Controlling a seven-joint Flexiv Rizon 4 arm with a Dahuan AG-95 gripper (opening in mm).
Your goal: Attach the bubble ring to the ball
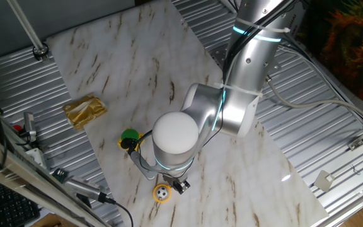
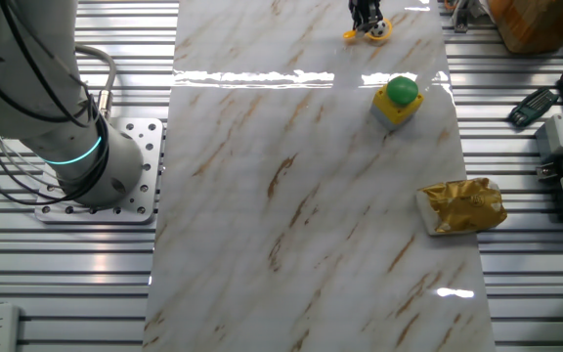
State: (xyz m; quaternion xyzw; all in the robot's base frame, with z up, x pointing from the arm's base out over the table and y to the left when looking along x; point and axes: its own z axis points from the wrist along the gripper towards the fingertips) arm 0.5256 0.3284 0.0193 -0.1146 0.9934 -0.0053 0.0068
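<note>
Bubble ring (image 1: 162,193) seen already around ball (image 1: 162,193) on tabletop (image 1: 137,75) just past green button (image 1: 130,135), gripper (image 1: 180,186) right beside it, jaw state can't be told, prob. only release/retract left.

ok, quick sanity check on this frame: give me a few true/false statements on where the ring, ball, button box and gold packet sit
1. The bubble ring lies around the ball. True.
2. The hand is right beside the ring. True.
3. The yellow box with the green button is lying on the metal slats off the marble board. False: it stands on the marble board.
4. The gold packet is stacked on the button box. False: it lies apart from it, at the board's edge.
5. The hand holds the gold packet. False: the packet lies far from it, untouched.
</note>
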